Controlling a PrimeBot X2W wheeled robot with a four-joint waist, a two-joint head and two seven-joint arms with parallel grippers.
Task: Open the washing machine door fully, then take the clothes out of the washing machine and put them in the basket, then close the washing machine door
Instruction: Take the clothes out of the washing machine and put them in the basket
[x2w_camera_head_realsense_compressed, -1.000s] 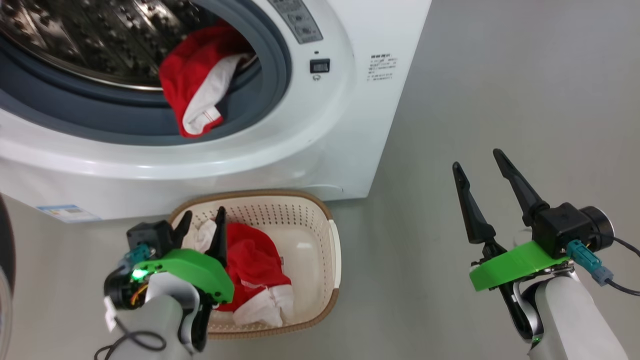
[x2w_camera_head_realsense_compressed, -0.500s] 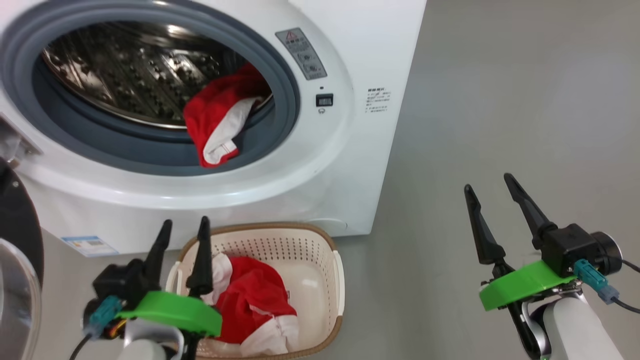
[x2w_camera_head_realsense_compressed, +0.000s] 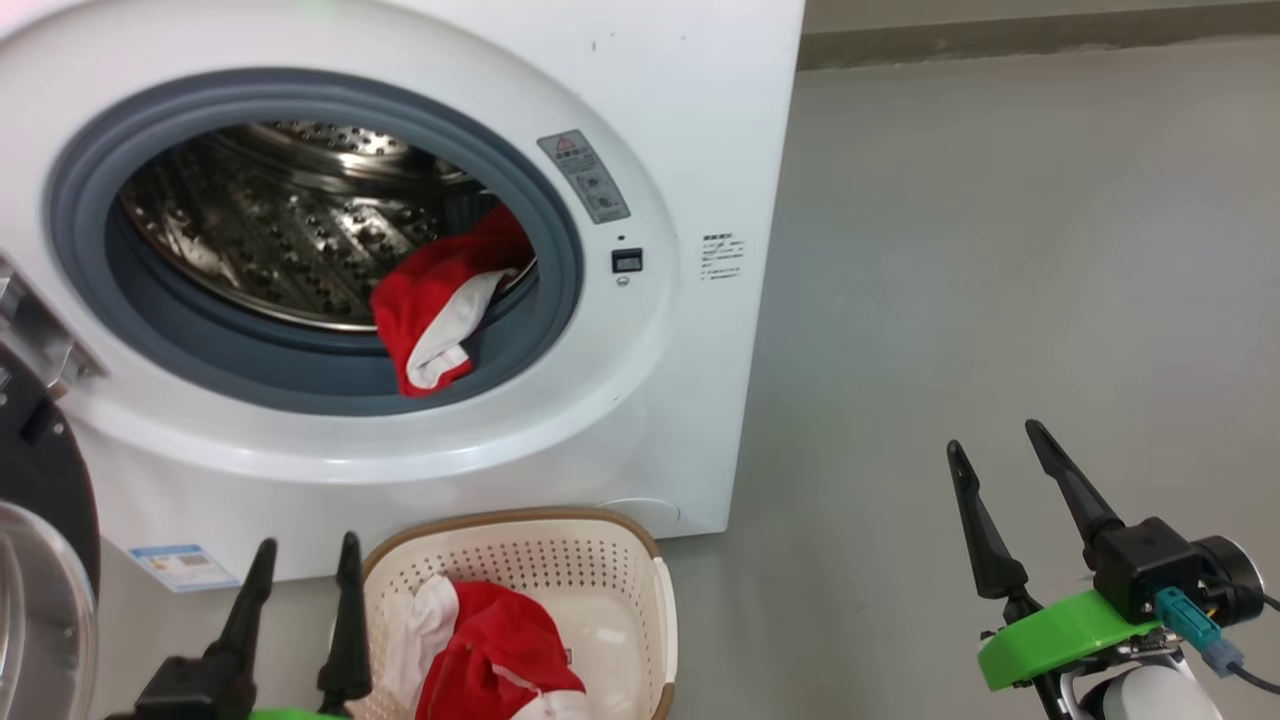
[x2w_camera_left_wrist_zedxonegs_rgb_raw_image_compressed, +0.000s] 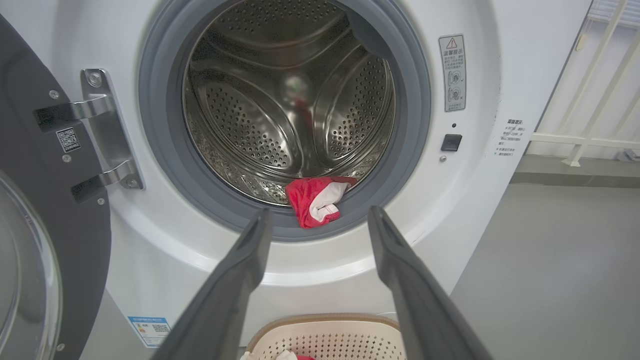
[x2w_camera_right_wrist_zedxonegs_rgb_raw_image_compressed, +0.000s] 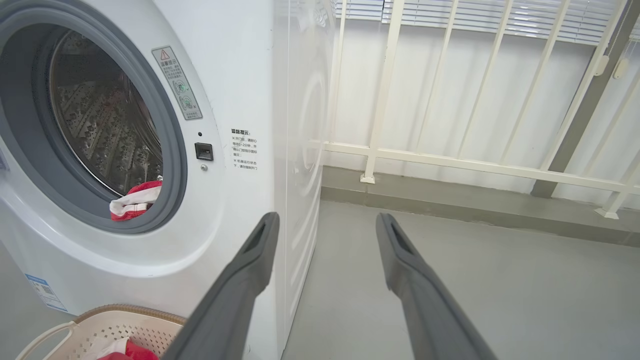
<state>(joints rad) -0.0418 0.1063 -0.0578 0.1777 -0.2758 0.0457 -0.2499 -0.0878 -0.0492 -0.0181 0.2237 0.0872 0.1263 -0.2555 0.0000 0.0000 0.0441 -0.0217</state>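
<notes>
Only partly in frame: basket (x2w_camera_head_realsense_compressed: 520, 517), left gripper (x2w_camera_head_realsense_compressed: 307, 545).

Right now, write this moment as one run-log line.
door open | red garment draped over grey ring | second garment in basket | left claw open, empty | right claw open, empty

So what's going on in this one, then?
A robot is emptying a big white front-loading washing machine; its round black-rimmed glass door stands open. One red-and-white fabric garment lies in the cream perforated plastic basket on the floor; another garment hangs over the grey rubber ring around the steel drum. The left gripper, open and empty, points toward it; the right gripper, also open and empty, is off to the side.
</notes>
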